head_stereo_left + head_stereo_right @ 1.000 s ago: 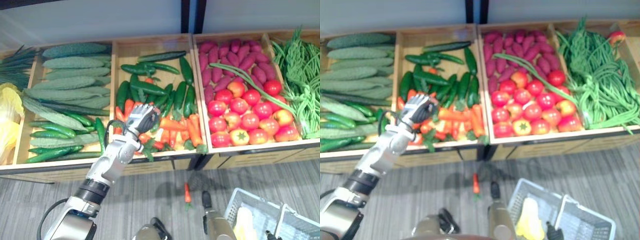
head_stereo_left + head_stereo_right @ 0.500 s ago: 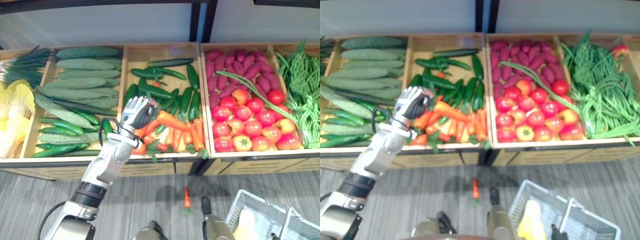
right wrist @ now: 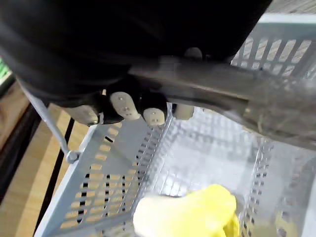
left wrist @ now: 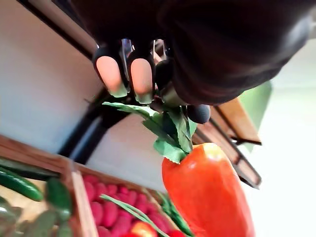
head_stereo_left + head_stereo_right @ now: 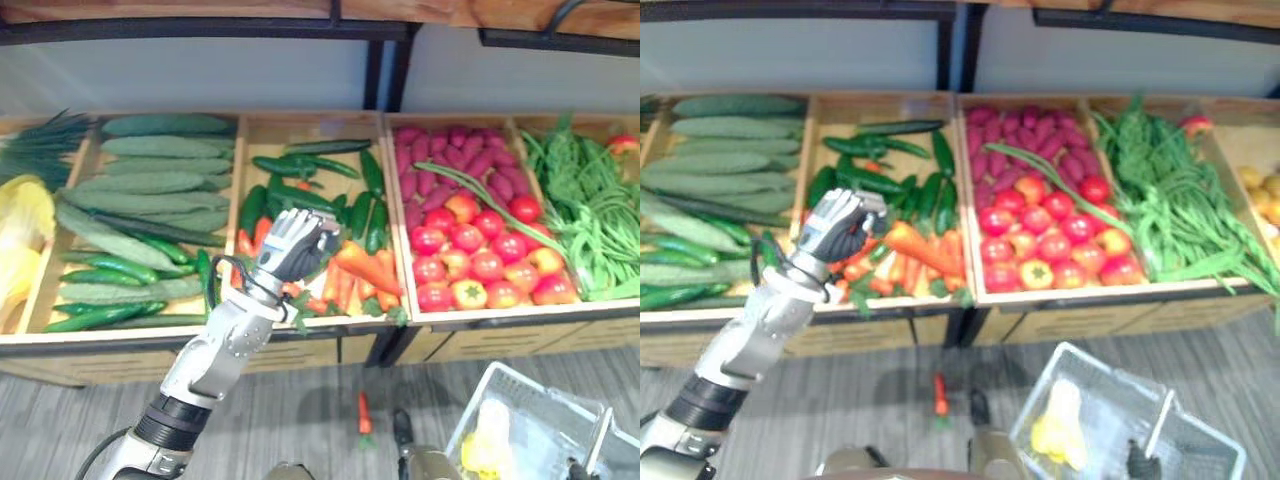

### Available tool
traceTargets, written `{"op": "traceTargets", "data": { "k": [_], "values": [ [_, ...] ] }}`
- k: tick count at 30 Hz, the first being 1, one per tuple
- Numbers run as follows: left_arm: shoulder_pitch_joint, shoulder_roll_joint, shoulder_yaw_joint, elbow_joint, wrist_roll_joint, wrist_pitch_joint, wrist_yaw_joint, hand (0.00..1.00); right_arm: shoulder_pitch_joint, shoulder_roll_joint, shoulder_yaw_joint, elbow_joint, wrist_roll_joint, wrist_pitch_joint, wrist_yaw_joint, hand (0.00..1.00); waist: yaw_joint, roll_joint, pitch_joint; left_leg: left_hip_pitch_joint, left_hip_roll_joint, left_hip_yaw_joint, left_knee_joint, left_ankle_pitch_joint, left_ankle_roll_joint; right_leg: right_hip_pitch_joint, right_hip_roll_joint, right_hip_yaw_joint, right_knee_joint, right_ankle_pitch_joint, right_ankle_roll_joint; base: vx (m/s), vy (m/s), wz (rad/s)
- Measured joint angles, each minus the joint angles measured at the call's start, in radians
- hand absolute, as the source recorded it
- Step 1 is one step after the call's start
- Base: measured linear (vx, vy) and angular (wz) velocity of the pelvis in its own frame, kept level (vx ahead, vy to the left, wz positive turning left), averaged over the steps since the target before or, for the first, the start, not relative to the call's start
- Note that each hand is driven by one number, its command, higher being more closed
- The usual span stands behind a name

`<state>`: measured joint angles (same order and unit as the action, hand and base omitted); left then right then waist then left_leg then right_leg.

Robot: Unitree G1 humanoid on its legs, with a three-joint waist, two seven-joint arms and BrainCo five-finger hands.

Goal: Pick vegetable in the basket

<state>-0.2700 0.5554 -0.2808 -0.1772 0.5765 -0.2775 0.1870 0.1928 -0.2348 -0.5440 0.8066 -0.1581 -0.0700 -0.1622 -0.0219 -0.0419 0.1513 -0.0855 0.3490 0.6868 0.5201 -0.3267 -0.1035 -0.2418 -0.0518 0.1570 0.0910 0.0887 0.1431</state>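
A: Where's the carrot [image 4: 207,192]?
B: Hanging by its green top from the left hand [image 5: 292,245], fingers pinched on the leaves, above the carrot pile in the middle crate [image 5: 300,125]
A: And the right hand [image 3: 128,106]?
B: Curled round the handle of the grey basket [image 3: 113,182], yellow item [image 3: 187,215] inside

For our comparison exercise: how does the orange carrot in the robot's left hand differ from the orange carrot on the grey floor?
The held orange carrot sticks out from the left hand, gripped by its green leaves; the floor carrot lies untouched on grey floor. The held carrot looks larger, the floor carrot smaller. Both are orange and tapered.
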Motion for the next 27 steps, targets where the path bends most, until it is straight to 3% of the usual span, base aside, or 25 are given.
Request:
{"op": "traceTargets", "data": {
  "k": [4, 6, 7, 12, 15, 18, 23, 27],
  "values": [
    [-0.034, 0.01, -0.081, -0.048, -0.026, -0.024, -0.031, 1.0, 0.016, -0.074, -0.001, -0.149, -0.001, 0.018, 0.01, 1.0, -0.002, 0.003, -0.001, 0.015, 0.019, 0.055, 0.075, -0.048, 0.012, -0.012, 0.004, 0.064, 0.008, 0.024, 0.027, -0.06, 0.094, -0.53],
    [-0.061, 0.067, -0.131, -0.05, -0.05, -0.045, -0.042, 1.0, 0.043, -0.15, 0.017, -0.34, -0.044, 0.021, 0.041, 1.0, -0.001, 0.004, -0.001, 0.07, 0.032, 0.106, 0.113, -0.083, 0.004, -0.007, 0.028, 0.146, 0.02, 0.038, 0.038, -0.05, 0.125, -0.93],
    [-0.066, 0.072, -0.136, -0.051, -0.056, -0.047, -0.043, 1.0, 0.046, -0.163, 0.021, -0.356, -0.049, 0.019, 0.043, 1.0, -0.001, 0.004, -0.001, 0.075, 0.033, 0.112, 0.114, -0.089, 0.004, -0.008, 0.031, 0.155, 0.021, 0.039, 0.039, -0.07, 0.144, -0.89],
    [-0.145, 0.12, -0.27, -0.05, -0.102, -0.096, -0.082, 1.0, 0.065, -0.409, 0.062, -0.572, -0.079, -0.061, 0.086, 1.0, -0.008, -0.002, 0.002, 0.143, 0.057, 0.246, 0.167, -0.162, -0.017, -0.04, 0.061, 0.222, 0.046, 0.047, 0.032, -0.06, 0.086, -0.73],
    [-0.19, 0.113, -0.363, -0.04, -0.103, -0.112, -0.101, 1.0, 0.063, -0.496, 0.095, -0.604, -0.079, -0.079, 0.124, 1.0, -0.012, -0.01, 0.004, 0.163, 0.056, 0.282, 0.171, -0.167, -0.021, -0.057, 0.064, 0.236, 0.071, 0.048, 0.034, 0.0, 0.05, -0.36],
    [-0.221, 0.1, -0.413, -0.012, -0.106, -0.118, -0.117, 1.0, 0.059, -0.539, 0.127, -0.604, -0.076, -0.083, 0.146, 1.0, -0.026, -0.007, 0.004, 0.166, 0.063, 0.29, 0.179, -0.168, -0.023, -0.07, 0.071, 0.236, 0.093, 0.053, 0.042, 0.06, 0.035, -0.12],
    [-0.285, 0.027, -0.474, 0.082, -0.14, -0.108, -0.142, 1.0, 0.047, -0.591, 0.202, -0.616, -0.03, -0.104, 0.247, 1.0, -0.037, -0.005, 0.006, 0.176, 0.067, 0.309, 0.184, -0.17, -0.028, -0.084, 0.084, 0.247, 0.118, 0.053, 0.043, 0.07, 0.029, -0.09],
    [-0.298, 0.02, -0.505, 0.104, -0.14, -0.105, -0.154, 1.0, 0.056, -0.627, 0.254, -0.665, 0.034, -0.127, 0.327, 1.0, -0.058, -0.004, 0.007, 0.178, 0.064, 0.315, 0.184, -0.175, -0.036, -0.086, 0.083, 0.253, 0.121, 0.053, 0.043, 0.03, 0.034, -0.04]
  ]
}}
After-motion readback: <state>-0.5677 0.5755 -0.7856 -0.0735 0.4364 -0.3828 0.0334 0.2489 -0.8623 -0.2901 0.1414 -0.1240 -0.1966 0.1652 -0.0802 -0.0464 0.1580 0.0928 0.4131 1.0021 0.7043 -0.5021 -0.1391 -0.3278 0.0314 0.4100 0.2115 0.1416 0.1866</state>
